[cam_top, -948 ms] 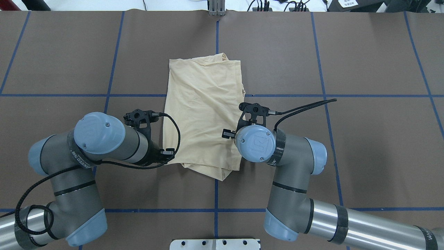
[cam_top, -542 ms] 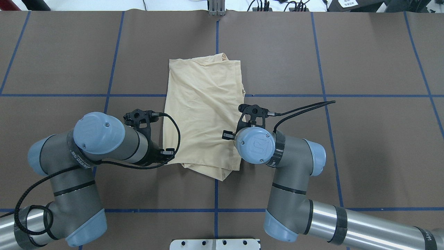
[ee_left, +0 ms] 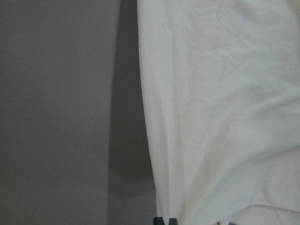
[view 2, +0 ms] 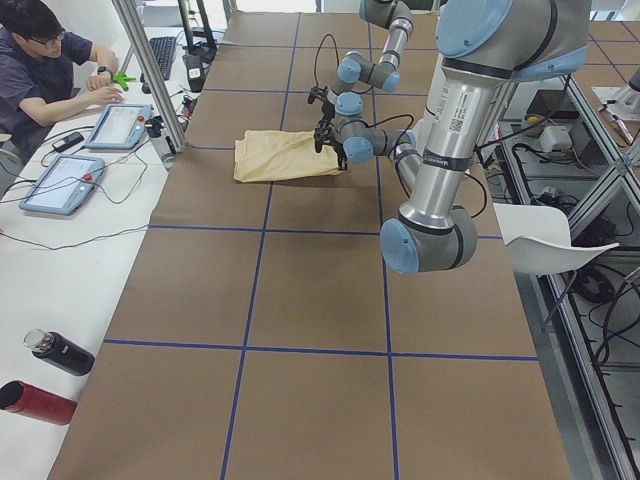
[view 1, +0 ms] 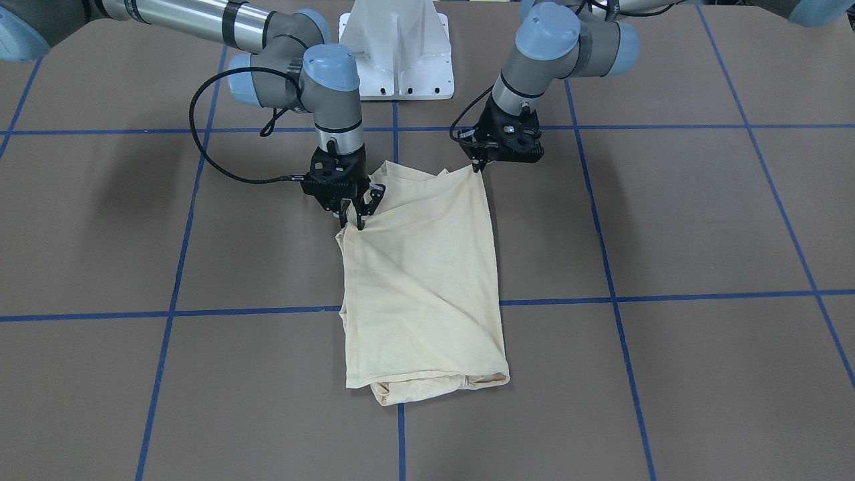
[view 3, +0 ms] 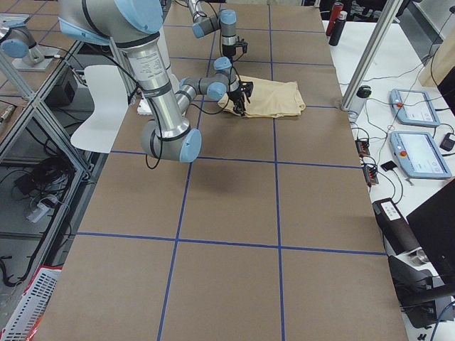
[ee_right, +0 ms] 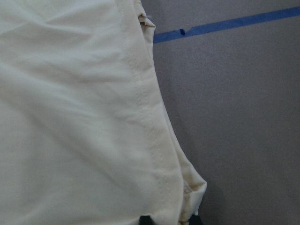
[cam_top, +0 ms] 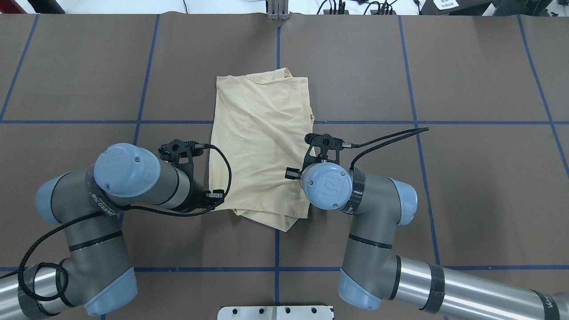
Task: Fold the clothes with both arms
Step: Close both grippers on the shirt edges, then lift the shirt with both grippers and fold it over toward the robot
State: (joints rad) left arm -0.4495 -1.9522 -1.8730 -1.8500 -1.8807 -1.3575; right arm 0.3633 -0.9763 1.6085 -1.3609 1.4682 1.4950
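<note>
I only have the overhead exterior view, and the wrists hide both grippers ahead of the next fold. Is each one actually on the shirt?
Observer: The front-facing view shows the right gripper still closing on the shirt at one robot-side corner.
Operator: And the left?
Observer: The left gripper pinches the other robot-side corner, and the cloth peaks up to it.
Operator: Which edge is the right one closing on?
Observer: Its wrist view shows a stitched hem running along that edge.
</note>
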